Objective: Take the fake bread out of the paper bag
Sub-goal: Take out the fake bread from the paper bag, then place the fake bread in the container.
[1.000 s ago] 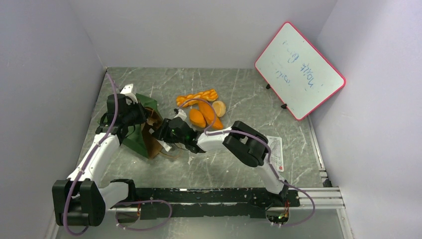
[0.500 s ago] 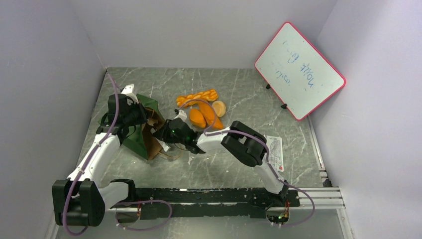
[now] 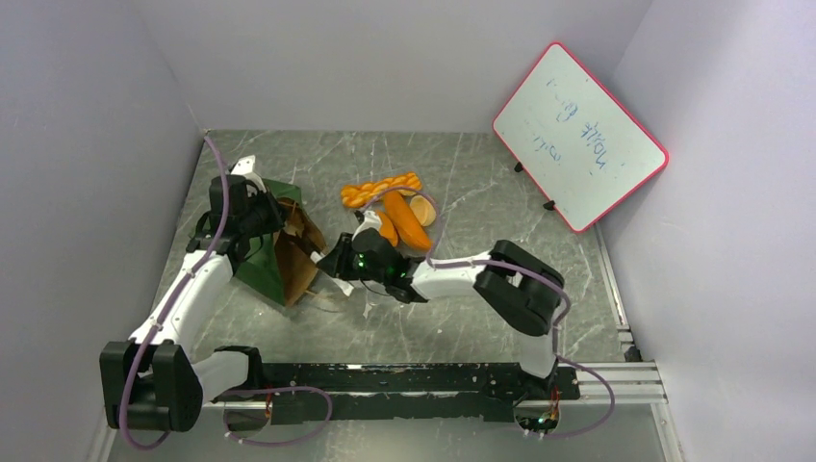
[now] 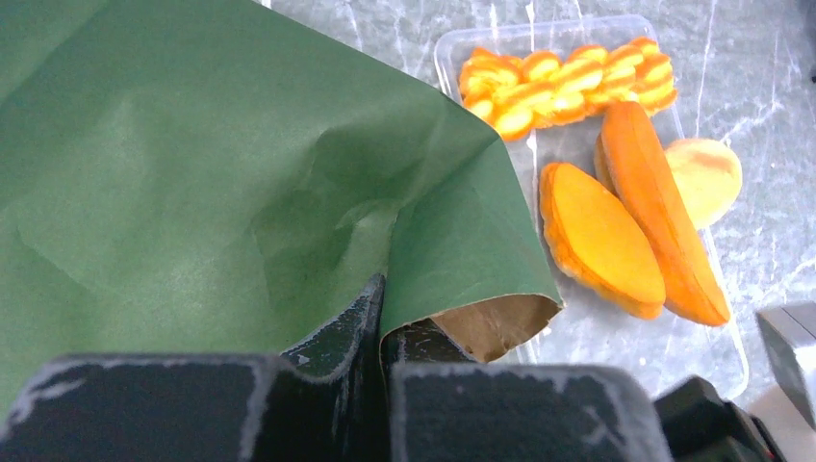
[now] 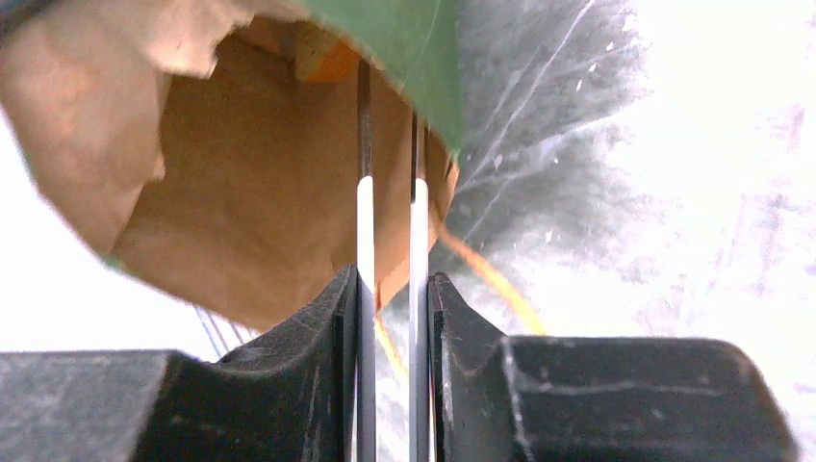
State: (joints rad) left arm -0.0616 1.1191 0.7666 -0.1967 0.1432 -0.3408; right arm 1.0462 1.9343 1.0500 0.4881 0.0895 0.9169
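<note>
Left jaws are pinching fully shut on the top edge of the dark green paper bag, which is kraft-brown inside, with its mouth facing the right arm. Right jaws are clamping narrow on the thin metal tongs. The two blades are sitting close together, nearly parallel, and are pointing into the bag's mouth. One glossy orange fake bread piece is lying deep inside the bag near the tong tips, well apart from the right jaws. Can't tell if the tips are touching it. The rest of the bread is sitting on a clear plastic tray on the grey marbled worktop, just beside the bag: braided loaf, two oval rolls, pale round bun.
</note>
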